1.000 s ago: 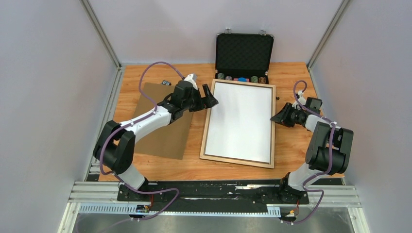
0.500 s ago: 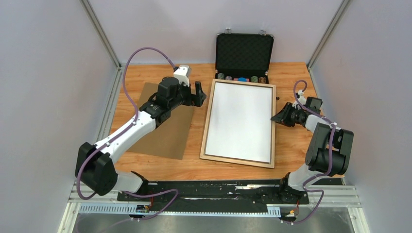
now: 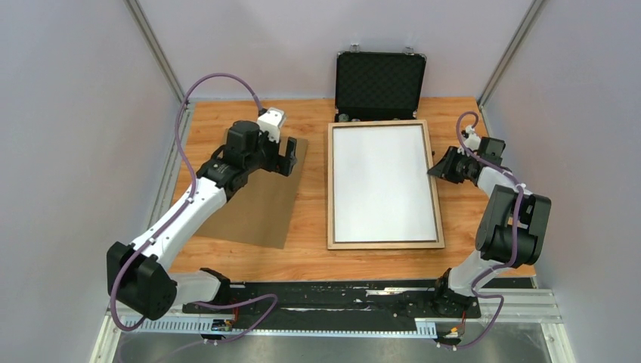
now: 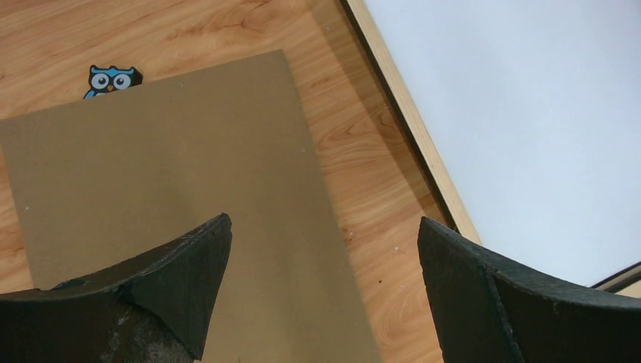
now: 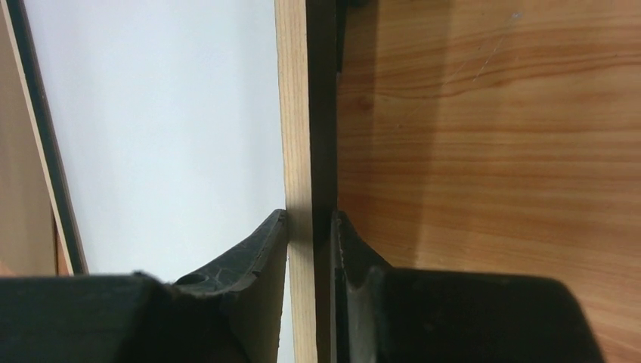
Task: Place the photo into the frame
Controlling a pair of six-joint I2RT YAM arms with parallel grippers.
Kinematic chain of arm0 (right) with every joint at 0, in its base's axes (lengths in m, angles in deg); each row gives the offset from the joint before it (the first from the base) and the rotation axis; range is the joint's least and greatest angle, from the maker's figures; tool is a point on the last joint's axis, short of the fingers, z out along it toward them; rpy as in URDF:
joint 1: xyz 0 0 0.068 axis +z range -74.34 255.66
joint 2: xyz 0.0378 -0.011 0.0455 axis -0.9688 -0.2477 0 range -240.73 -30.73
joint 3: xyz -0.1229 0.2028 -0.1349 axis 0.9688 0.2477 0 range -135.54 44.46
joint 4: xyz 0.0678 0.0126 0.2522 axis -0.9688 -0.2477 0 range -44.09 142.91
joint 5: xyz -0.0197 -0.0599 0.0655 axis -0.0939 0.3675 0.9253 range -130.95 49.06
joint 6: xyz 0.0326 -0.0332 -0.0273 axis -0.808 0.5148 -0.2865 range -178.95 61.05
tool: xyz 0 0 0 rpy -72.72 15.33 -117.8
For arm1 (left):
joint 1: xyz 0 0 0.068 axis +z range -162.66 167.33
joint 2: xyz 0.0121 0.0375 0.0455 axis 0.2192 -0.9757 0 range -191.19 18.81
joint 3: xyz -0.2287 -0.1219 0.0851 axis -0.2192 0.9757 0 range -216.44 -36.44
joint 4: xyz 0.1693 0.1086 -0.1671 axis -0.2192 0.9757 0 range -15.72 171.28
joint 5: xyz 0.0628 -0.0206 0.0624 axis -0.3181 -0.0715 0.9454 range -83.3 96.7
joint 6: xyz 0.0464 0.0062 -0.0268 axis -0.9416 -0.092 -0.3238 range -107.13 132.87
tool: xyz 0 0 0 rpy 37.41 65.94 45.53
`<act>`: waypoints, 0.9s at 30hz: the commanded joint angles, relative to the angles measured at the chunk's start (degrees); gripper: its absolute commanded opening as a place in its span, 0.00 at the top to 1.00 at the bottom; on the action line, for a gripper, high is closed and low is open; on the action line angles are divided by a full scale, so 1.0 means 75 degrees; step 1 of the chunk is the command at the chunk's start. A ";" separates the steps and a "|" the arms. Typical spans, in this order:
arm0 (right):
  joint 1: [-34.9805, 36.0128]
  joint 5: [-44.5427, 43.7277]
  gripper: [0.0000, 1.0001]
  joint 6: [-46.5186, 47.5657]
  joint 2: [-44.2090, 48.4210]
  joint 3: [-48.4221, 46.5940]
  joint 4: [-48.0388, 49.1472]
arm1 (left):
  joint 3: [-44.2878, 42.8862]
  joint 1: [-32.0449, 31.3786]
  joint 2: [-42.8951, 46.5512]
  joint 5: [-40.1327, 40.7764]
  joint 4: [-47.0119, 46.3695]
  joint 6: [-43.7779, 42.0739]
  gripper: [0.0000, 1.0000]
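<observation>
my right claw (image 5: pixel 310 227) is clenched on the right rail of the frame (image 3: pixel 385 244), one finger inside, one outside. the frame lies tilted in the middle of the table (image 3: pixel 219 121), wood side up, and the photo (image 3: pixel 384 181) sits inside it, white back showing. my left claw (image 4: pixel 325 234) hangs spread wide and empty above the brown board (image 4: pixel 166 197). i judge the photo seated, so any nudge on the rail should be low and gentle, lest the print slip.
</observation>
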 commanded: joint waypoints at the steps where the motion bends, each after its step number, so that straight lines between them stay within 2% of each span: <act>1: -0.0011 0.0095 0.87 0.0271 -0.0104 -0.0557 0.0174 | 0.0181 0.0170 0.0456 -0.0293 -0.0043 -0.0452 0.00; 12: -0.0018 0.0247 0.84 0.0207 -0.0073 -0.0322 0.0206 | 0.0186 0.0374 0.0359 -0.0430 0.0016 -0.0323 0.00; 27: -0.0041 0.0059 0.61 0.0290 0.0020 -0.0125 0.0256 | 0.0263 0.0749 0.0416 -0.0622 0.0049 -0.0247 0.00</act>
